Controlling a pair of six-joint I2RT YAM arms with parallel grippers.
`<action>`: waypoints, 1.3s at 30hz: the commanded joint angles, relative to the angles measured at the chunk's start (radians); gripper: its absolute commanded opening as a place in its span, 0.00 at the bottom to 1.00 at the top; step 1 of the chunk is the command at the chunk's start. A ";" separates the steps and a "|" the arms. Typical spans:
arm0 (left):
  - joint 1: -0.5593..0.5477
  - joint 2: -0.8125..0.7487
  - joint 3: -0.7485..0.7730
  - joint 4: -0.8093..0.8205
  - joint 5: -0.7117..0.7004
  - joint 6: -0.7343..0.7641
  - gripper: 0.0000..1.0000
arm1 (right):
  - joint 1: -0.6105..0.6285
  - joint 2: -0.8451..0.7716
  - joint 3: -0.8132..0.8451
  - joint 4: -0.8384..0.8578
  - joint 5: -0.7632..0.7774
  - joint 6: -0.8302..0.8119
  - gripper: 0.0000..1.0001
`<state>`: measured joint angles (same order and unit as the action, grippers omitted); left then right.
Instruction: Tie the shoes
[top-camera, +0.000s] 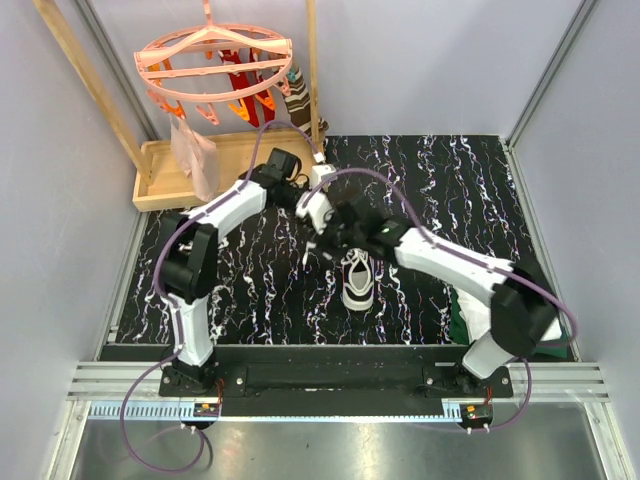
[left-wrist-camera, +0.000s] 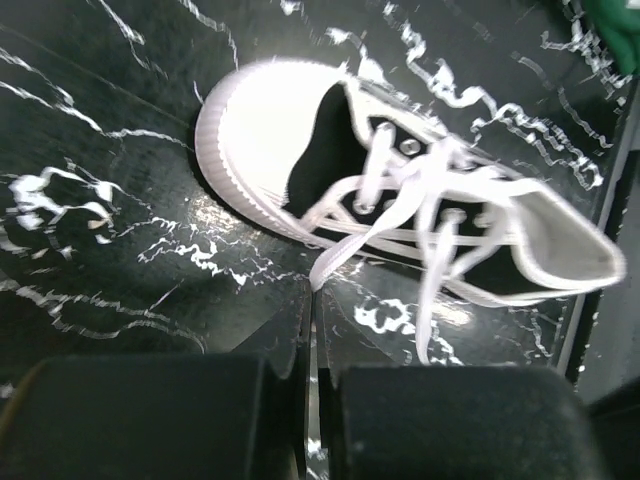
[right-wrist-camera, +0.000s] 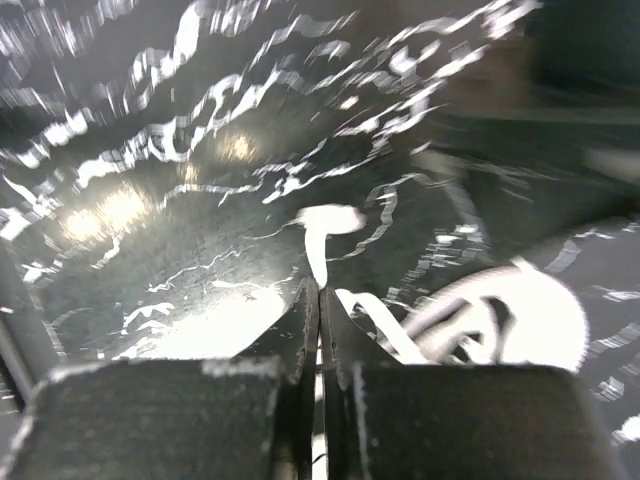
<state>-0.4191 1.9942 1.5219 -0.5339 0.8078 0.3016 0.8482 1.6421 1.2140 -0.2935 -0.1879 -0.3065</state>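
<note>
One black sneaker (top-camera: 358, 280) with a white toe cap and white sole lies in the middle of the black marbled mat, toe toward me; no second shoe shows. In the left wrist view the shoe (left-wrist-camera: 330, 150) sits upright with loose white laces (left-wrist-camera: 430, 200). My left gripper (left-wrist-camera: 314, 290) is shut on one lace strand just off the shoe. My right gripper (right-wrist-camera: 320, 288) is shut on another white lace (right-wrist-camera: 322, 225), whose end sticks out past the fingertips. In the top view both grippers, left (top-camera: 322, 232) and right (top-camera: 335, 245), meet just up-left of the shoe.
A wooden tray (top-camera: 165, 180) sits at the mat's back left under a pink clip hanger (top-camera: 215, 55). A dark striped sock (top-camera: 297, 100) hangs beside it. A white-and-green cloth (top-camera: 462, 312) lies under my right arm near the mat's right front.
</note>
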 joint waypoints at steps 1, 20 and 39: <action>0.000 -0.167 -0.017 0.006 -0.038 -0.033 0.00 | -0.130 -0.146 0.027 -0.104 -0.061 0.075 0.00; 0.104 -0.491 -0.178 -0.100 -0.357 -0.085 0.00 | -0.601 -0.576 -0.246 -0.282 -0.076 0.089 0.00; 0.278 -0.626 -0.278 -0.189 -0.430 0.021 0.00 | -0.649 -0.654 -0.326 -0.308 0.058 0.083 0.00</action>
<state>-0.1684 1.4269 1.2514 -0.7181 0.4259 0.2939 0.2073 1.0206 0.8829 -0.5922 -0.1799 -0.2226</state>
